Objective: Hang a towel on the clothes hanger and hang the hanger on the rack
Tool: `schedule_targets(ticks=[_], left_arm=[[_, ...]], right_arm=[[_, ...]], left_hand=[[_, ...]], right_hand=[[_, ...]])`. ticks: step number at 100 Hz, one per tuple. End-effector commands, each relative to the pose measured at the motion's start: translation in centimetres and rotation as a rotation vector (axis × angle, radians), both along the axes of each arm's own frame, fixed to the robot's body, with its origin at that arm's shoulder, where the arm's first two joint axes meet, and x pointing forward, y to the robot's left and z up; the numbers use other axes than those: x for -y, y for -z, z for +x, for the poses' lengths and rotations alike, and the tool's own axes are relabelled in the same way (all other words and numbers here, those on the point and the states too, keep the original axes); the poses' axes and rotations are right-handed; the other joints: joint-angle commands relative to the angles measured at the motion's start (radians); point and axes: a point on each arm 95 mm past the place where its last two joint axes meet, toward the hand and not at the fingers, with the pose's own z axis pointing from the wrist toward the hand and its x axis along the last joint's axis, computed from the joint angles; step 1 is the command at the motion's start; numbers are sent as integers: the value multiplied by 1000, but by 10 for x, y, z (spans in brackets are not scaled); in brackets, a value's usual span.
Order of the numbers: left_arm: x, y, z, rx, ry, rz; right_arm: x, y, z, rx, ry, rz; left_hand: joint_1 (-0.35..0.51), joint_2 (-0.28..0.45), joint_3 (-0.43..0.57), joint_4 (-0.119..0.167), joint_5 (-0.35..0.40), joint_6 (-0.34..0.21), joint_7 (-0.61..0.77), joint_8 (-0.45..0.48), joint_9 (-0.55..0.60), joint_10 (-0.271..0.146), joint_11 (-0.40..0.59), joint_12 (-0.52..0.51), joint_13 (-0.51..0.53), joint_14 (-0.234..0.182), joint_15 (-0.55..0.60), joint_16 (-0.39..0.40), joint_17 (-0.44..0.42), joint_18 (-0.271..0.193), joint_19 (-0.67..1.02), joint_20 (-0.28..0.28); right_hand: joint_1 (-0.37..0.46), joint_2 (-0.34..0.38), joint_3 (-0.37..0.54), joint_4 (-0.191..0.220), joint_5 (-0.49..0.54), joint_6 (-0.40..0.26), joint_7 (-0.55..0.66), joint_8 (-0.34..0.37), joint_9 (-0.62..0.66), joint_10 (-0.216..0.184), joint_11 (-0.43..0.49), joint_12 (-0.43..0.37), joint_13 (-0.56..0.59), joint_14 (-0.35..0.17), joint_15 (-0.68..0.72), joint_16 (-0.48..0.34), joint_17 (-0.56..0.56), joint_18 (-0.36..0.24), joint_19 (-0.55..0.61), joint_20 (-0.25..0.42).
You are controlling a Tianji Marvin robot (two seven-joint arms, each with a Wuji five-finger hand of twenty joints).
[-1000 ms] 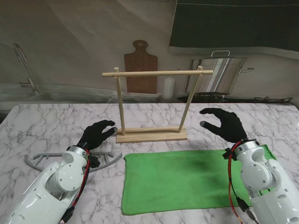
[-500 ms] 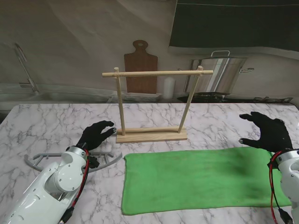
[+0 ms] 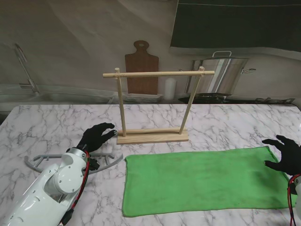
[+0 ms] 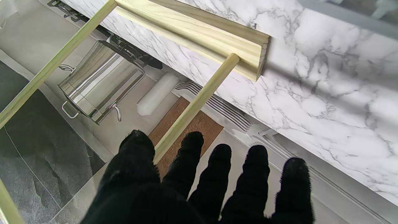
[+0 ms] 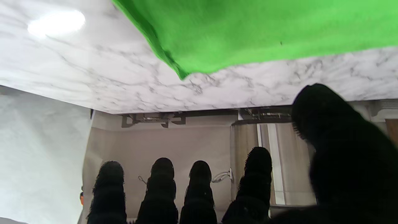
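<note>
Looking down from the stand, a green towel (image 3: 202,181) lies flat on the marble table (image 3: 47,122), just nearer to me than the wooden rack (image 3: 153,106), whose base sits near the towel's far edge without touching it. A grey hanger (image 3: 44,165) lies flat on the left, partly under the left arm. The left hand (image 3: 96,136) hangs over the table between hanger and rack base, fingers spread, grasping nothing. The right hand (image 3: 287,157) hovers at the towel's far right corner, fingers apart and empty; whether it touches the cloth I cannot tell.

From the left wrist, black fingers (image 4: 217,174) fan out loosely, pointing past the rack's upright (image 4: 196,105) and its base (image 4: 199,34), nothing in the palm.

From the right wrist, fingers (image 5: 161,189) stand apart and released, with the towel's corner (image 5: 248,31) on the marble ahead and a steel pot (image 5: 264,149) behind.
</note>
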Motion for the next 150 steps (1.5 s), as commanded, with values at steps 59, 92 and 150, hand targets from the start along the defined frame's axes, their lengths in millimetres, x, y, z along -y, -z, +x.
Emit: schedule_targets(ticks=[59, 92, 150], left_arm=[[1, 3, 0, -17, 6, 6], [1, 4, 0, -22, 4, 6], [1, 4, 0, -25, 4, 4]], right_arm=[[17, 53, -18, -158, 158, -33], [17, 65, -15, -182, 189, -29], [7, 88, -11, -143, 185, 12]], left_hand=[[8, 63, -12, -21, -19, 1, -23, -10, 3, -4, -4, -3, -8, -4, -6, 8, -9, -1, -48, 18], [9, 64, -13, -21, -20, 0, -23, -11, 0, -5, -5, -4, -9, -5, -7, 8, -9, -3, -49, 20], [7, 63, -13, -22, -20, 0, -23, -10, -3, -6, -5, -5, -10, -5, -8, 8, -9, -2, -52, 20]], right_hand=[[-61, -24, 251, -100, -123, -37, -125, -75, -43, 5, -117, -49, -49, -28, -28, -31, -45, -33, -89, -15], [-20, -9, 301, -99, -77, -40, -107, -63, -32, 3, -93, -34, -54, -30, -30, -35, -46, -40, -99, -16], [143, 84, 156, -289, 372, -119, 389, -184, 31, -84, 54, 30, 17, -79, -1, -54, 4, -55, -102, -27]])
